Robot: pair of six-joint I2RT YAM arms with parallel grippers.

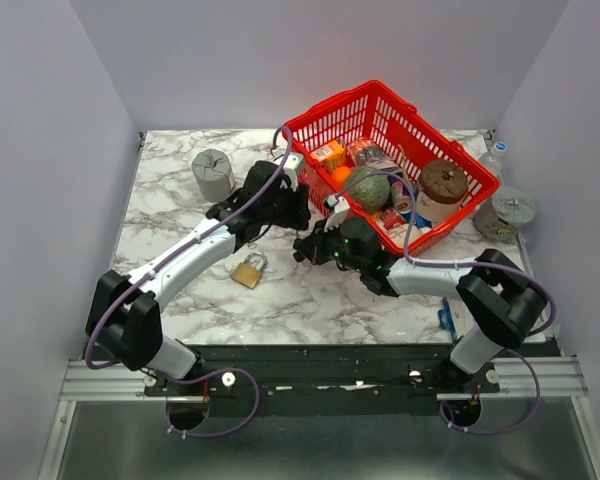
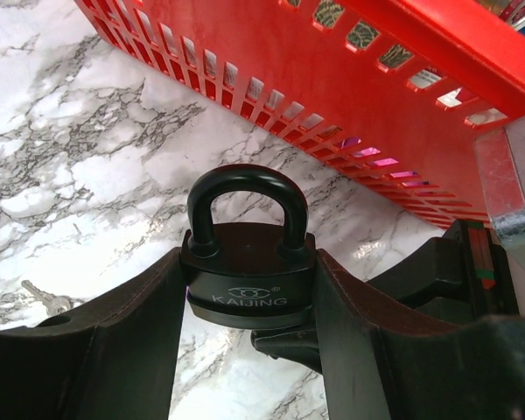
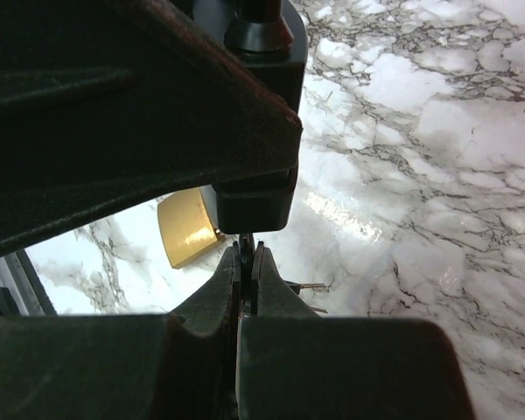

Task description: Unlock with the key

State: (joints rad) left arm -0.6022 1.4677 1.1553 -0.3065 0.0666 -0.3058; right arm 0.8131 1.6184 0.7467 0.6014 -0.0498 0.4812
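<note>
Gripping black padlock [image 2: 249,271], left fingers [image 2: 122,350]; right fingers [image 3: 206,302], key [image 3: 244,245]; marble table [image 1: 280,300], white walls [image 1: 40,150].

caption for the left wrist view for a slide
Left gripper clamps the black padlock, shackle up, beside the red basket.

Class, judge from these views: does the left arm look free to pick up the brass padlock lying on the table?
Probably not yet: the left claw is shut on the black padlock, though the brass padlock lies uncovered nearby.
</note>
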